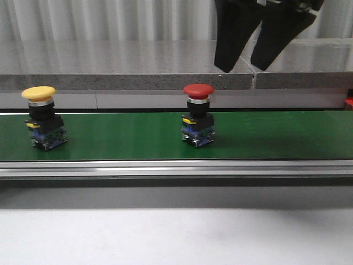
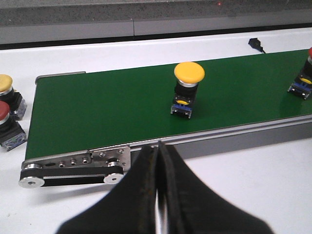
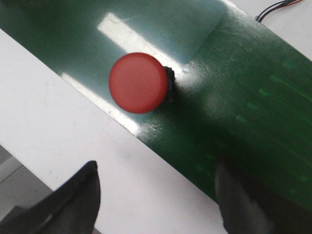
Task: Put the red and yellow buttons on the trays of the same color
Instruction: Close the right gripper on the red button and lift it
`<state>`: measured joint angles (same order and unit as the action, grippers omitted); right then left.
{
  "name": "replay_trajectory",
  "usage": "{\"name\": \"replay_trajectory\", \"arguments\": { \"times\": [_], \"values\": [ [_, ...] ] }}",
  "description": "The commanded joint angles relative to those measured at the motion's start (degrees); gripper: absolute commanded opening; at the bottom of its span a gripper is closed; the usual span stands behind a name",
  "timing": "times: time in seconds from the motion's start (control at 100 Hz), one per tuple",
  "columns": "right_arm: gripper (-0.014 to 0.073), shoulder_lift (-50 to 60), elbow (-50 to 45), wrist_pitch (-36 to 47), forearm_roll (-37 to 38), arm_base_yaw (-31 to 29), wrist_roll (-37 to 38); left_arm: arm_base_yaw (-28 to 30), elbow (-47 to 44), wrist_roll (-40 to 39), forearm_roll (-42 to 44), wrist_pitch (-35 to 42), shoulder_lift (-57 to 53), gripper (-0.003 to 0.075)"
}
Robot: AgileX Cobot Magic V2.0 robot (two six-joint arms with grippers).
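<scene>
Two buttons stand upright on the green conveyor belt (image 1: 127, 135). The yellow button (image 1: 39, 110) is well in from its left end and the red button (image 1: 198, 113) near the middle. My right gripper (image 1: 241, 68) hangs open above and slightly right of the red button, holding nothing. In the right wrist view the red cap (image 3: 139, 83) lies ahead of the open gripper (image 3: 156, 170). My left gripper (image 2: 157, 148) is shut and empty over the white table, just short of the belt's near rail, with the yellow button (image 2: 189, 83) beyond it. The trays are out of view.
A spare yellow button (image 2: 6, 87) and a spare red button (image 2: 5, 122) stand on the table past the belt's roller end (image 2: 73, 170). A black cable plug (image 2: 256, 44) lies behind the belt. A grey ledge (image 1: 110, 77) runs behind it. A small red shape (image 1: 349, 102) shows at the far right edge.
</scene>
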<state>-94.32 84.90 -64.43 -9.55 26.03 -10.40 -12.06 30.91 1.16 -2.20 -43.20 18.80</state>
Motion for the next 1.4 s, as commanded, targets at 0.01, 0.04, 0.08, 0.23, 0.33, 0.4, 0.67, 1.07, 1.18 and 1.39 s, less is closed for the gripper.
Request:
{"name": "replay_trajectory", "arguments": {
  "times": [0.01,0.04,0.08,0.23,0.33,0.4,0.67,1.07,1.18,1.39],
  "values": [
    [0.0501,-0.8,4.3,-1.8,-1.5,0.0,-3.0,-0.5,1.5,-0.7,-0.7,3.8,0.5,-0.0021],
    [0.0501,-1.6,4.9,-2.2,-1.6,0.0,-3.4,-0.5,1.5,-0.7,-0.7,3.8,0.5,-0.0021],
    [0.0501,-2.5,5.6,-2.2,-1.6,0.0,-3.8,-0.5,1.5,-0.7,-0.7,3.8,0.5,-0.0021],
    [0.0501,-6.1,7.6,-1.9,-1.6,0.0,-4.1,-0.5,1.5,-0.7,-0.7,3.8,0.5,-0.0021],
    [0.0501,-7.7,8.2,-1.6,-1.7,0.0,-4.4,-0.5,1.5,-0.7,-0.7,3.8,0.5,-0.0021],
    [0.0501,-8.3,8.2,-0.8,-1.7,0.0,-4.4,-0.5,1.5,-0.7,-0.7,3.8,0.5,-0.0021],
    [0.0239,-8.7,8.2,2.6,-1.7,0.0,-4.4,-0.5,1.5,-0.7,-0.7,3.8,0.5,-0.0021],
    [0.0214,-3.4,8.2,3.2,-1.7,-3.2,-3.4,-0.5,1.5,-0.7,-0.7,3.8,0.5,-0.0021],
    [0.0214,-0.4,8.2,4.0,-1.7,-6.9,-3.3,-0.5,1.5,-0.7,-0.7,3.8,0.5,-0.0021],
    [0.0214,3.1,8.1,4.1,-1.7,-18.6,-0.8,-0.5,1.5,-0.7,-0.7,3.8,0.5,-0.0021]
  ]
}}
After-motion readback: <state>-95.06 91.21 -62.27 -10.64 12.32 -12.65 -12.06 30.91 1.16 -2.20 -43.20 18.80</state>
